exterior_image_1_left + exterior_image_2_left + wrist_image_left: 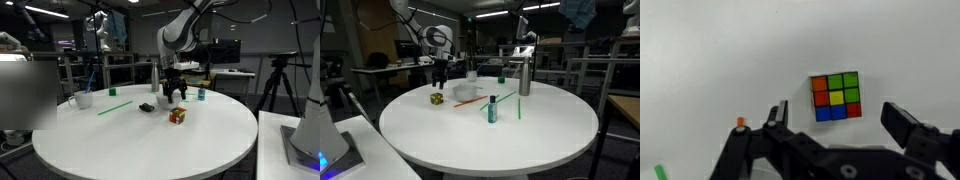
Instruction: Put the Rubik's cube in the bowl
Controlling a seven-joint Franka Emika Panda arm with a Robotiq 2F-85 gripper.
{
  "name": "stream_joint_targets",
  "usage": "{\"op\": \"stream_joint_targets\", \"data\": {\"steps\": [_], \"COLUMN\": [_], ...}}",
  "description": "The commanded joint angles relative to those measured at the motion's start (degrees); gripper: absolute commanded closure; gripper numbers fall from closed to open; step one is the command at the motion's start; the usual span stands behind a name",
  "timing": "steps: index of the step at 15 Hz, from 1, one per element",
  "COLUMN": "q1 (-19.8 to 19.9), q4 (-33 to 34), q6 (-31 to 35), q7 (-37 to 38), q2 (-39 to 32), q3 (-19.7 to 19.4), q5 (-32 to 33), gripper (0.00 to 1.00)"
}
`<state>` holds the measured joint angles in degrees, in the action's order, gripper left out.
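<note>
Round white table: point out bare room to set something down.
Bare: the wide stretch of round white table between the multicoloured Rubik's cube and the near rim. Crowded: the far side, around the hand, small black object and teal bottle.

bare table [700, 50] ringed rubik's cube [836, 97], clear on every side; nearest obstacle, white bowl, lay near but apart.

Grn stick [114, 106], teal bottle [492, 110], metal flask [525, 76] on rnd table [520, 140].
</note>
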<state>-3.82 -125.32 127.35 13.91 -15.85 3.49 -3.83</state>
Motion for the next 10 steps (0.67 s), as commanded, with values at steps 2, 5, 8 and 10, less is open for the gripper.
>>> {"op": "stream_joint_targets", "data": {"steps": [2,5,8,10], "q1": [-0.74,-1.06,-1.51,-1.67], "q4": [-2.45,-2.16,-0.73,0.02], "q6": [3.62,3.87,3.22,3.0], "q7": [1.56,1.43,1.11,0.72], "q2": [-0.36,-0.98,-2.17,-3.02], "q3": [0.0,0.18,0.15,0.1], "q5": [-2.58,-2.92,-2.46,-2.22], "gripper": [0.0,0.0,0.0,0.0]}}
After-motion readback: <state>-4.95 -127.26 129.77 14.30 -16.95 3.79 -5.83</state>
